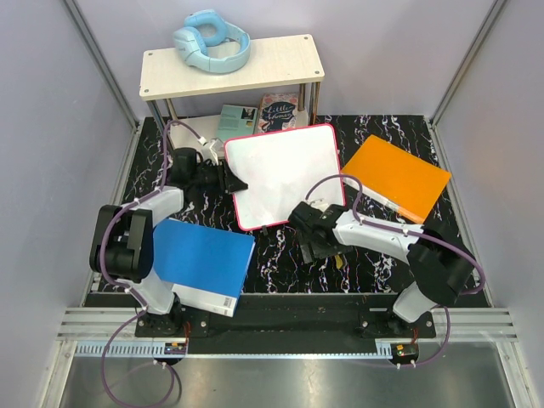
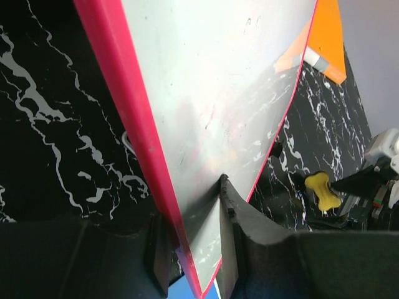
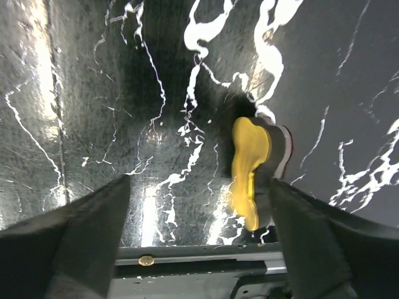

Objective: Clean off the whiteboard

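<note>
Right gripper (image 3: 199,193): wide, empty, above yellow eraser (image 3: 249,168), lower centre | left gripper (image 2: 193,249): clamped on whiteboard (image 1: 285,174) rim | whiteboard: centre frame, nearly clean | step: erasing seemingly done | next: likely setting whiteboard down gently, flat.

You are looking at a glossy blue rectangular book (image 1: 202,263) lying at lower left and a flat orange book (image 1: 396,177) lying at right. At the top, a pale wooden shelf (image 1: 280,59) is carrying a light-blue curved padded object (image 1: 211,41). A teal booklet (image 1: 236,119) and a dark-covered book (image 1: 279,110) are sitting beneath it on the shelf's pale lower board.
</note>
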Controlling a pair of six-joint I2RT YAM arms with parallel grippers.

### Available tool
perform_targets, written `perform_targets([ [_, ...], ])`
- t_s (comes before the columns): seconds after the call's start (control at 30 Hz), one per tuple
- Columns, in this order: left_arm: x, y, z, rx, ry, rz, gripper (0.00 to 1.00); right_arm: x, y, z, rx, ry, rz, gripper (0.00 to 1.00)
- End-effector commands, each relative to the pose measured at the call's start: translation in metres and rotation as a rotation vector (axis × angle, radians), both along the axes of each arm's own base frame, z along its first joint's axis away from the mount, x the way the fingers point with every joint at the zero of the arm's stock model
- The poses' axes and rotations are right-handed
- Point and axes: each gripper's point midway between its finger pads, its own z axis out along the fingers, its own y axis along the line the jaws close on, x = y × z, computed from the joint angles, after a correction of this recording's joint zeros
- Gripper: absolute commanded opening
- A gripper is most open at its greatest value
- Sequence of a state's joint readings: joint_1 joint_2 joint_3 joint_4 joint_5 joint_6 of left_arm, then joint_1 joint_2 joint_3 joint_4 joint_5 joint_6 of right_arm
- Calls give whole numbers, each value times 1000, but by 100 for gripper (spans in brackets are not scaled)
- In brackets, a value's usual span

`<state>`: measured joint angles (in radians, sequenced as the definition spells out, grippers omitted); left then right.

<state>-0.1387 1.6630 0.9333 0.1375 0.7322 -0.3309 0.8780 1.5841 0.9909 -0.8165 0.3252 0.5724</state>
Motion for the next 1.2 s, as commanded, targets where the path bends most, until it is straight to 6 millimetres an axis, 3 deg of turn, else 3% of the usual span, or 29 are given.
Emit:
perform_targets([
  [0.0,8,34,-11,239,-77,32,0,23,9,33,35,-121,-33,100],
  [0.17,9,44,-6,276,-100,42,4,58,21,67,52,-241,-24,100],
  [0.3,8,54,-5,309,-103,55,18,87,30,92,99,-277,-30,100],
  [0.43,7,59,-5,319,-116,74,27,110,19,101,125,-296,-64,100],
  [0.53,6,60,-8,328,-110,78,33,114,16,98,162,-271,-74,100],
  [0.7,7,60,-9,328,-111,76,41,129,-19,90,149,-295,-165,100],
  [0.8,6,62,-15,342,-99,82,43,143,-26,95,197,-321,-189,100],
  [0.93,6,66,-15,362,-101,96,48,148,-24,101,213,-328,-181,100],
  [1.17,5,74,-8,392,-131,137,60,139,-29,82,192,-291,-187,100],
])
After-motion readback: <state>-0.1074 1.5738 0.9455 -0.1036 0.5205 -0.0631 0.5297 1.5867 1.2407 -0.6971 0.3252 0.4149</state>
